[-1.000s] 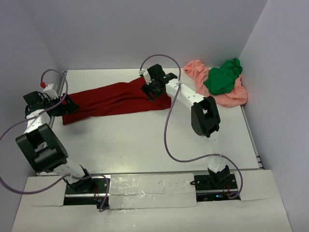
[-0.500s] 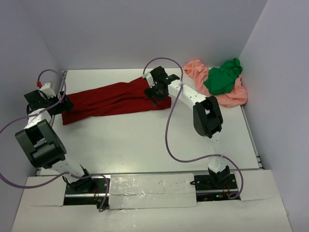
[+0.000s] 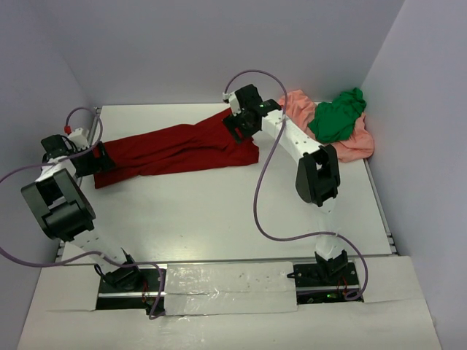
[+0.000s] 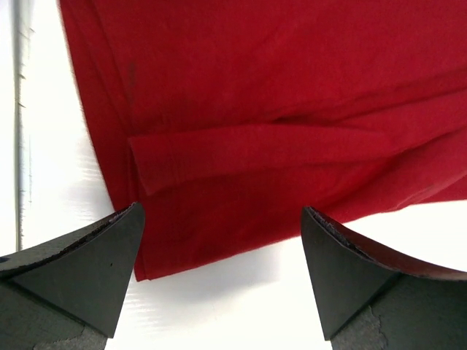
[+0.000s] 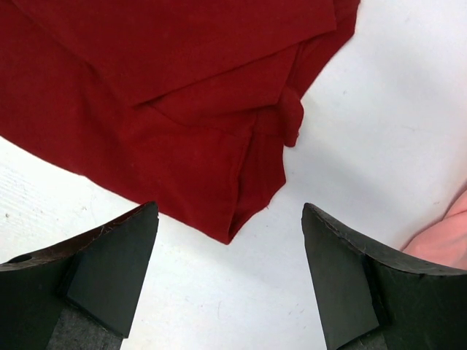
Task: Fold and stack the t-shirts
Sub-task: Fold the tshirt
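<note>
i see the dark red t-shirt (image 3: 179, 149) folded into a long band across the table's far side; the bright green t-shirt (image 3: 337, 117) sits bunched atop the crumpled salmon-pink t-shirt (image 3: 350, 144) at the far right.

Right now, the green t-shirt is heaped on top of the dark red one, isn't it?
No. The green t-shirt is heaped on the salmon-pink t-shirt, not the dark red t-shirt, which lies stretched out separately; the top external view shows it.
</note>
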